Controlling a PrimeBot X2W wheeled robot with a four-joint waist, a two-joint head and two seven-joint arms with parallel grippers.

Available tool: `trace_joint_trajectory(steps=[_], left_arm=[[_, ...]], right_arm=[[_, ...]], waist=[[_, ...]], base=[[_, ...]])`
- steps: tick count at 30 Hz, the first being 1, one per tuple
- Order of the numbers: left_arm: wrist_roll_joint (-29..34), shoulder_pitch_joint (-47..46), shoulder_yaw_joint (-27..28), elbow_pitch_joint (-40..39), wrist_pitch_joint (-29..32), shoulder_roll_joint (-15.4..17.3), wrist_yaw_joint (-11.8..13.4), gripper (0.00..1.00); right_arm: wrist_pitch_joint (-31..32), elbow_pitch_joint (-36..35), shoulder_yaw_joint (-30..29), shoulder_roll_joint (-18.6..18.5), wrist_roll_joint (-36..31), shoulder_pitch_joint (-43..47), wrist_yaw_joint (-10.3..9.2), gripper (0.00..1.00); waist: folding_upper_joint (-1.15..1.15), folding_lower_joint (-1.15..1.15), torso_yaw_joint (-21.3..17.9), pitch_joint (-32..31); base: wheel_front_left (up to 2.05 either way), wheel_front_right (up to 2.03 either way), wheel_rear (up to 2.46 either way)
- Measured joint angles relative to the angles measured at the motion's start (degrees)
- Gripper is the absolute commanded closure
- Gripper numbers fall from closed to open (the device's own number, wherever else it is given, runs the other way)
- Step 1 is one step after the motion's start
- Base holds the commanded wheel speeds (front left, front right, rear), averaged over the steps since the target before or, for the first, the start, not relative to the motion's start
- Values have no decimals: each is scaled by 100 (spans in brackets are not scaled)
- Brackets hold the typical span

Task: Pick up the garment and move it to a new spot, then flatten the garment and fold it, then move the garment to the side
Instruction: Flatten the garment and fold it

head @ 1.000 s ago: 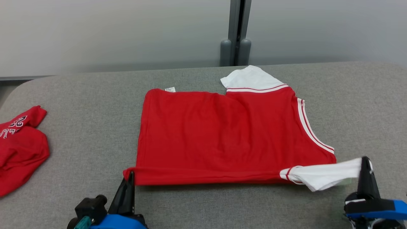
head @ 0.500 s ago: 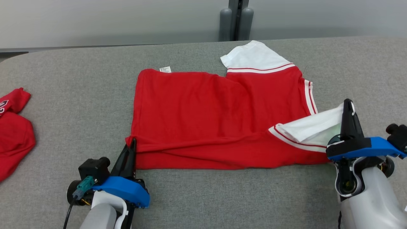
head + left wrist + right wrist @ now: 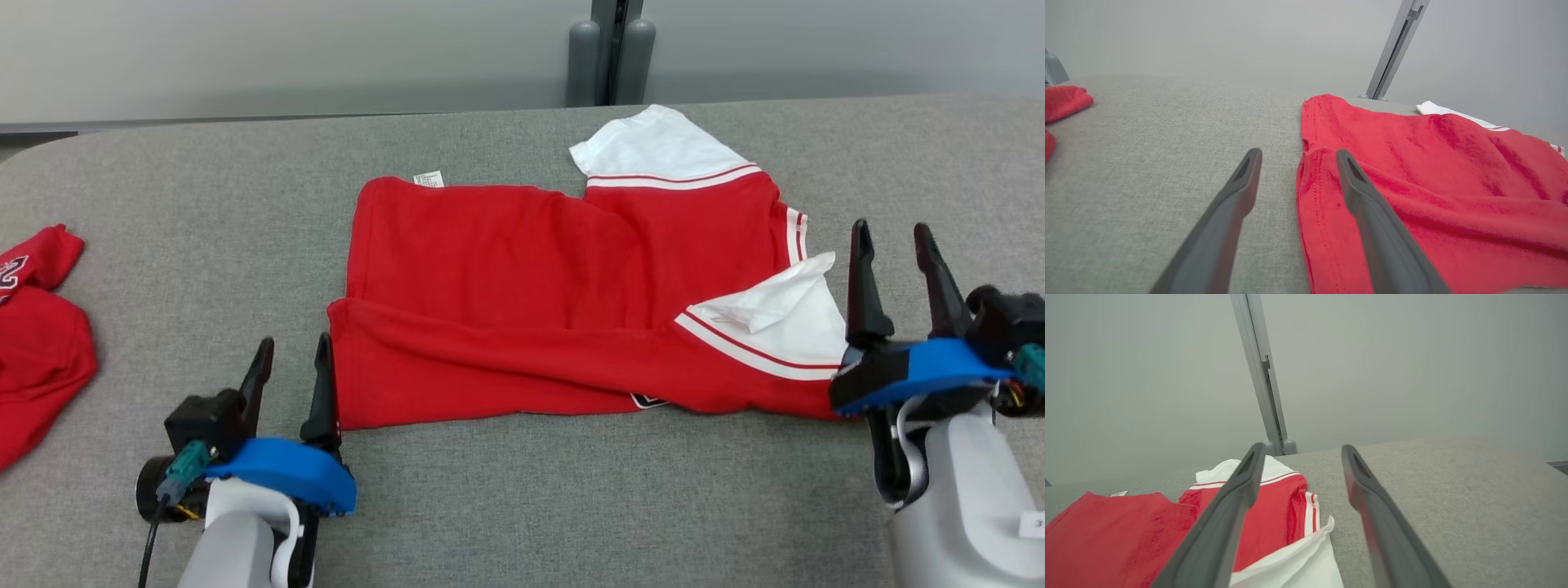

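Grey fabric covers the table (image 3: 506, 506), with a pale wall (image 3: 245, 49) and a grey post (image 3: 611, 49) behind its far edge.

Seen from the head, the red garment (image 3: 506, 286) lies near the middle of the table. Its near part is doubled over onto the rest, so a fold runs along the near edge. A white sleeve (image 3: 653, 143) with red stripes sticks out at the far right corner. A second sleeve (image 3: 780, 318), also white, lies turned back onto the red cloth at the near right. A small label (image 3: 429, 178) shows at the far left corner. The left gripper (image 3: 295, 343) stands just beside the garment's near left corner, its 2 fingers spread with nothing between them. The right gripper (image 3: 889, 233) stands just right of the second sleeve, its fingers likewise parted and empty. A crumpled red shirt (image 3: 41, 351) with white lettering lies at the table's left edge, well apart from the garment.

From the left wrist, the 2 dark fingers are wide apart. One is over bare table and the other over the garment's stitched corner. I cannot tell whether that finger touches the cloth.

From the right wrist, the 2 fingers are parted and point toward the wall. The garment and its striped sleeves lie low on the left, and bare table lies under the right finger.
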Motion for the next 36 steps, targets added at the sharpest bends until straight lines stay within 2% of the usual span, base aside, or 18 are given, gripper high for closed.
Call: trace_joint_trajectory(steps=[4,8,20,27,36], left_arm=[[358,505,148,-268,1,-63,2,0],[623,1000,326,-638,0,-125,29,0],[775,2129,389,-791,1,-214,29,0],[586,2152,229,-823,1,-222,34,0],[311,1306,120,-433,0,-222,21,0]], right_arm=[[2,-343,259,1,-347,636,0,0],[1,-412,461,-2,-410,1166,0,0],[2,-41,586,2,-12,2145,0,0],[2,-32,683,1,-54,2123,0,0],[2,-211,864,3,-52,1797,0,0]], waist=[[0,0,12,-196],[0,-1,-10,-408],[0,-2,-119,-1097],[0,-2,-151,-1069],[0,-1,-258,-495]], base=[[0,0,0],[0,0,0],[0,0,0],[0,0,0],[0,0,0]])
